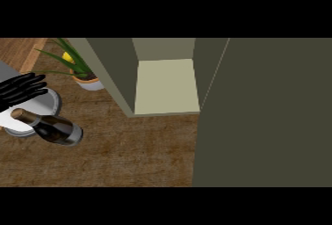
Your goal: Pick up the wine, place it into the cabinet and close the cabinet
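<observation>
Your left hand [23, 88] showed black at the view's left edge, its fingers stretched straight and close together, holding nothing, above and just beside the wine bottle [52, 127]. The bottle lay tilted on the wooden counter [130, 154], neck toward the hand, well left of the open cabinet [165, 83]. You could read no label on its dark glass. A white plate [45, 103] sat partly hidden behind hand and bottle. Your right hand did not appear.
</observation>
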You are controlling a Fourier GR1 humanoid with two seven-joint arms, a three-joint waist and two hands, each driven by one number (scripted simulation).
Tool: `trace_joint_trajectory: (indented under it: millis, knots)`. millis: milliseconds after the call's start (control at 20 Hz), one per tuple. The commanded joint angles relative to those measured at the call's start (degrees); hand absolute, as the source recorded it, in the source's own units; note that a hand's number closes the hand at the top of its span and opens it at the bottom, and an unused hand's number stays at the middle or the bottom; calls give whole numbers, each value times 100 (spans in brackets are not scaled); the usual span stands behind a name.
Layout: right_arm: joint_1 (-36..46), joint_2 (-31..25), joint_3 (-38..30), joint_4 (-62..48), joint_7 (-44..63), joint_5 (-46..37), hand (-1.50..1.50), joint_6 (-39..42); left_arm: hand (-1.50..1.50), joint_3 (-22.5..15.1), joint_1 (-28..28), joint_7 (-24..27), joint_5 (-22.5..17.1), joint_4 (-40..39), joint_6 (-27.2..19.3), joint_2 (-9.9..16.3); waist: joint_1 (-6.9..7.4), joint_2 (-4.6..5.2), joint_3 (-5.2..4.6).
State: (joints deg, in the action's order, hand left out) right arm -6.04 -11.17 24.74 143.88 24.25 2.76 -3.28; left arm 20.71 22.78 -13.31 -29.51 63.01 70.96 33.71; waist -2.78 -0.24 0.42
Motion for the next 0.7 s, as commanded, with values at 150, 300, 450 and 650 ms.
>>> trace_joint_trajectory:
  millis: [150,300,450,650]
  knots:
    - [-231,-142,226,938,316,89,-150,13,-150,105,22,495,876,-429,521,-528,-197,92,-91]
    - [-195,-182,24,956,251,247,-150,37,-150,106,197,600,1137,-498,532,-494,-193,104,-81]
    - [-188,-236,-178,1020,346,385,-150,34,-150,142,96,869,1486,-630,620,-584,-146,108,-82]
    - [-172,-99,66,971,240,211,-150,-50,-150,-81,19,1151,1879,-639,685,-819,-106,84,-86]
